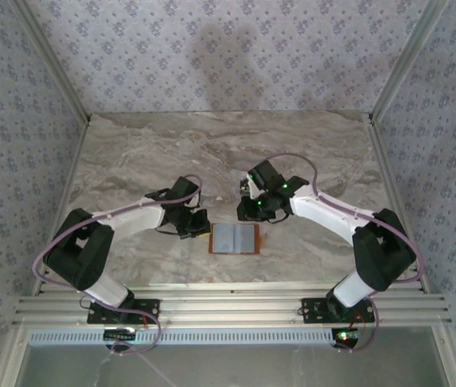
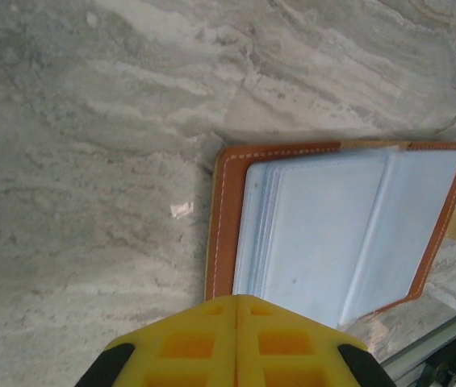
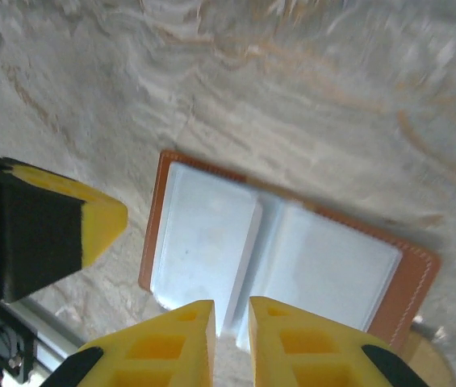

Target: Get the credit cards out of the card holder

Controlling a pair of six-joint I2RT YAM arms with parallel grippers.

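Marble-patterned table (image 1: 308, 153) carries everything, with the left arm (image 1: 123, 219) and the right arm (image 1: 332, 216) both bent inward over its near half. Between their two grippers lies the card holder (image 1: 234, 238), spread open and flat, its grey-blue inner faces turned up inside a brown leather rim with pale stitching. The left gripper (image 2: 236, 300) has its yellow jaws pressed tight together, and the holder's brown edge sits directly ahead of their tips, touching or just beyond; I cannot tell which. The right gripper (image 3: 232, 305) hangs just behind the holder's back edge with its jaws a narrow slit apart. A pale raised sleeve (image 3: 240, 242) runs up toward that slit, but whether the jaws pinch it I cannot tell. Close to one side of those jaws, a small brown snap tab (image 3: 425, 359) pokes out from the holder's edge
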